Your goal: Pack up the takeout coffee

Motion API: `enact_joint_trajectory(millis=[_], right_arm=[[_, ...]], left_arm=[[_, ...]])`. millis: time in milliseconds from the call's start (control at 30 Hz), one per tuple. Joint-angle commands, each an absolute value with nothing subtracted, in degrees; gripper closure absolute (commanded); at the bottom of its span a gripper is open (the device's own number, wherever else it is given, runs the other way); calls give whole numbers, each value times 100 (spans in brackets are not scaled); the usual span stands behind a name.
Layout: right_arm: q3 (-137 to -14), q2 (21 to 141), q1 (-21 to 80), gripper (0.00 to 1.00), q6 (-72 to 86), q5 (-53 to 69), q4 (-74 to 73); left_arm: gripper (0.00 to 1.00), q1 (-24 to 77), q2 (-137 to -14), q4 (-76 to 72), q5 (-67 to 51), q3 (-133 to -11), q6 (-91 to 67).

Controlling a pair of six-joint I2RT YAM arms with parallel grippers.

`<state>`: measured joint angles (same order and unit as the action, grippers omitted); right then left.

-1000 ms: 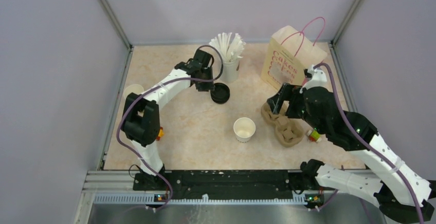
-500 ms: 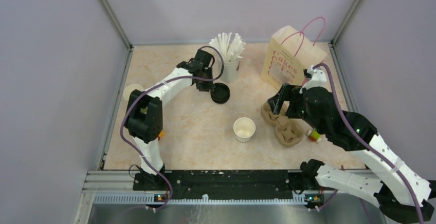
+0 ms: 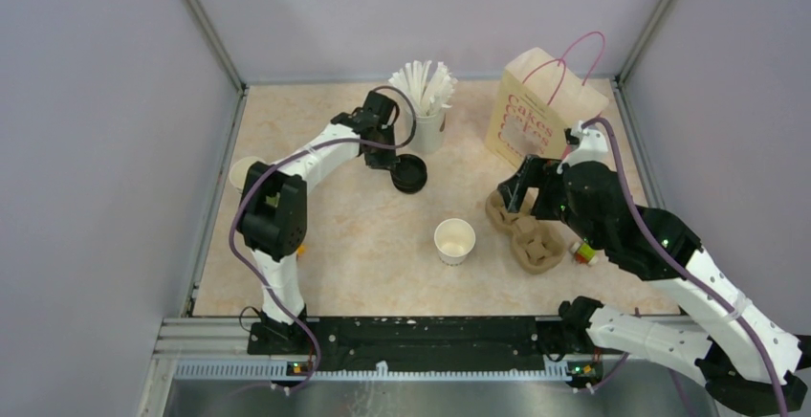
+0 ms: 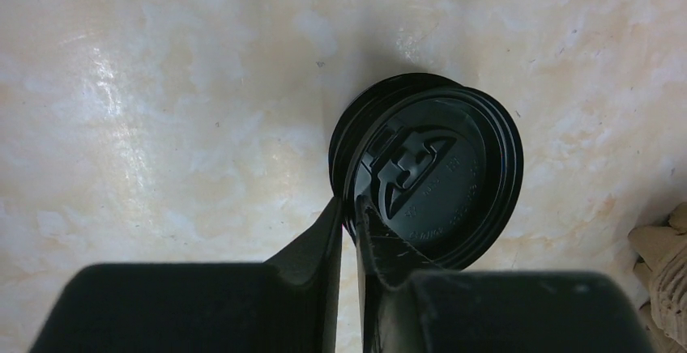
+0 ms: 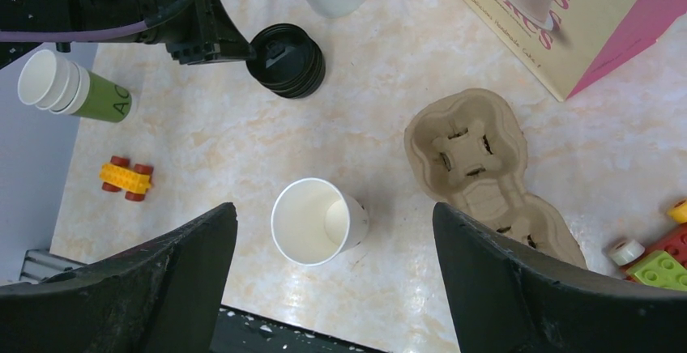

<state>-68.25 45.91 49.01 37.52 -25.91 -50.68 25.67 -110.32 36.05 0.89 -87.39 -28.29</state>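
Observation:
A white paper cup (image 3: 454, 241) stands open and lidless at mid-table; it also shows in the right wrist view (image 5: 312, 222). No lidded cup is in view. A short stack of black plastic lids (image 3: 409, 174) lies by the straw cup. My left gripper (image 3: 392, 161) is shut on the near rim of the top lid (image 4: 437, 175), which sits a little offset on the stack; its jaws (image 4: 350, 215) pinch that rim. My right gripper (image 3: 514, 195) is open and empty, held high, and the cup lies between its fingers in its wrist view (image 5: 334, 207).
A brown pulp cup carrier (image 3: 526, 230) lies right of the cup. A cream paper bag with pink handles (image 3: 536, 116) stands at the back right. A white cup of straws (image 3: 426, 101) is behind the lids. Stacked cream-and-green cups (image 3: 247, 170) lie at the left. Small toy bricks (image 3: 583, 252) are at the right.
My left arm's elbow has swung slightly to the right while its gripper stays on the lid. The right arm, the cup and the carrier have not moved.

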Motion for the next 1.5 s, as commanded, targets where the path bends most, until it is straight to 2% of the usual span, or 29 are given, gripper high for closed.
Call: enact_joint_trajectory(millis=[0,133,233,533,667,867,1000,1133,1300,1467], right_arm=[[-6816,4622,4940,11,3716,-2703,-4931],[-6811,4653,4940,11,3732,-2684,-4904],[-6796,4667,4940,11,3739,-2666,-4853],[-6642,4738,4941,11,3639,-2218,-4461],[-6391,4706,4935,12,3297,-1646,-3745],[-5703,4270,4942,10,2618,-1167,-2194],[-5372,4032,4940,9,2032,-514,-1103],[-5215,3922,4942,9,994,276,-442],[-4883,3587,4940,9,-325,-194,412],[-4514,3537,4940,12,-1486,552,1464]], left_arm=[[86,2525,-10959,3543,27,-9060,-2727],[97,2523,-10846,3605,31,-9144,-2682],[100,2520,-10758,3659,-57,-9181,-2676],[100,2498,-10338,3976,-447,-9472,-2759],[100,2470,-9927,3901,-1075,-9404,-2900],[100,2419,-9420,3700,-2608,-9158,-3188],[100,2408,-9093,2873,-4392,-8694,-3478],[100,2408,-8632,1783,-5517,-8033,-4383],[100,2408,-8112,84,-6045,-7267,-5988],[100,2408,-7851,-1670,-6304,-6662,-7790]])
